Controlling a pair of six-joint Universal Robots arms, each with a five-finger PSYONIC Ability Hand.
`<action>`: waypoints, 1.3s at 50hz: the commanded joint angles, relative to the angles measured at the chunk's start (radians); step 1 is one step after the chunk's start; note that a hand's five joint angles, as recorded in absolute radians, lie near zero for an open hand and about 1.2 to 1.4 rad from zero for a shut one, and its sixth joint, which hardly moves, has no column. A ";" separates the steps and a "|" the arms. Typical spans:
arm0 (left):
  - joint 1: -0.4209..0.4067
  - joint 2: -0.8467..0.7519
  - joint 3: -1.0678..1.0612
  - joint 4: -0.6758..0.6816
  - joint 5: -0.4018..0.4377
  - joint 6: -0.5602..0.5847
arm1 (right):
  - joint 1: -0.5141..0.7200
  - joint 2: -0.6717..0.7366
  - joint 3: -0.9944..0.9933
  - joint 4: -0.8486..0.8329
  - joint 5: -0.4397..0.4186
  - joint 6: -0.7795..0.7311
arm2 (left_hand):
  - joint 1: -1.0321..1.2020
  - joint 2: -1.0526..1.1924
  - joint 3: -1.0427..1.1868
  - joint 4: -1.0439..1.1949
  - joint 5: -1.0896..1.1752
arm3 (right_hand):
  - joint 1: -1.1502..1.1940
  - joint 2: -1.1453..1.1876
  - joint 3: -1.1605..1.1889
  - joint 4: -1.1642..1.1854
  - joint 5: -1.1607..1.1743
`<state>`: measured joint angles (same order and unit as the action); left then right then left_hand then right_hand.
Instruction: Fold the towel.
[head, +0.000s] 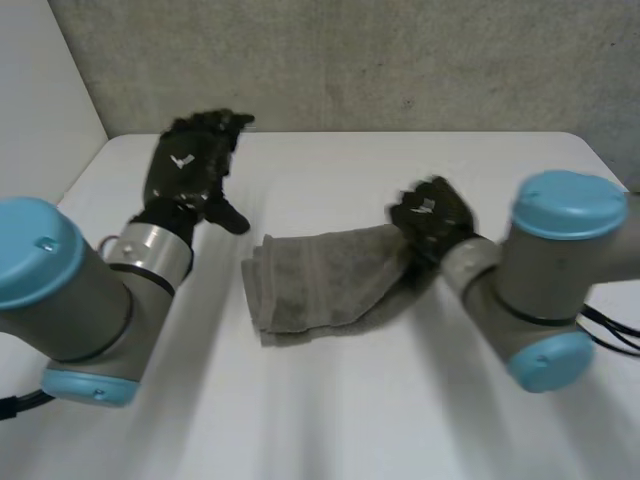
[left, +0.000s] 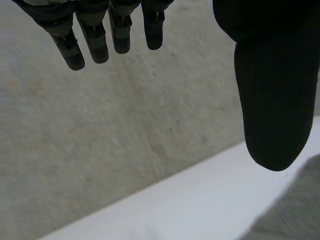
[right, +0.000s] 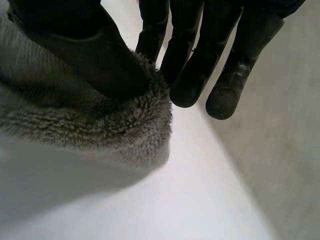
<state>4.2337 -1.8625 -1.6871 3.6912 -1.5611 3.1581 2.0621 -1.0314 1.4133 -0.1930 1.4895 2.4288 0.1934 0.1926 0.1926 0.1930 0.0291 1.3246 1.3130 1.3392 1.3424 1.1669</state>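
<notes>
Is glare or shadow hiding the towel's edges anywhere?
Head view: no glare on the table, and the grey towel shows a plain outline. Right wrist view: a soft shadow darkens the table beneath the towel end pinched by the right hand.

The right hand (right: 85, 55) pinches a raised, fuzzy edge of the grey towel (right: 100, 125) between thumb and fingers (right: 187, 85), above the white table (right: 190, 200) that meets a grey wall (right: 285, 150).
</notes>
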 joint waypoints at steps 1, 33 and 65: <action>0.055 0.109 -0.005 0.003 -0.007 -0.004 | 0.281 0.109 -0.206 0.020 -0.070 -0.236 | 0.002 0.003 0.003 0.003 -0.008 | 0.072 0.083 0.057 0.054 0.055; 0.017 -0.057 0.007 -0.011 -0.048 -0.109 | 0.090 -0.018 -0.174 0.188 -0.152 0.668 | 0.005 0.006 0.006 0.006 -0.005 | -1.150 -1.138 -1.165 -1.168 -1.167; -0.041 0.103 0.320 -0.416 -0.046 -0.109 | -0.026 -0.240 -0.281 0.260 0.032 0.656 | -0.006 -0.006 -0.006 -0.006 -0.017 | -1.150 -1.138 -1.165 -1.168 -1.167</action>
<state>4.1842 -1.9066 -1.5112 3.4660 -1.6055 3.0510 2.0876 -1.0986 1.1654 0.0430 1.4131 3.0872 0.1791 0.1787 0.1780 0.1767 0.0267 0.2327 0.2475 0.2501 0.2662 0.0610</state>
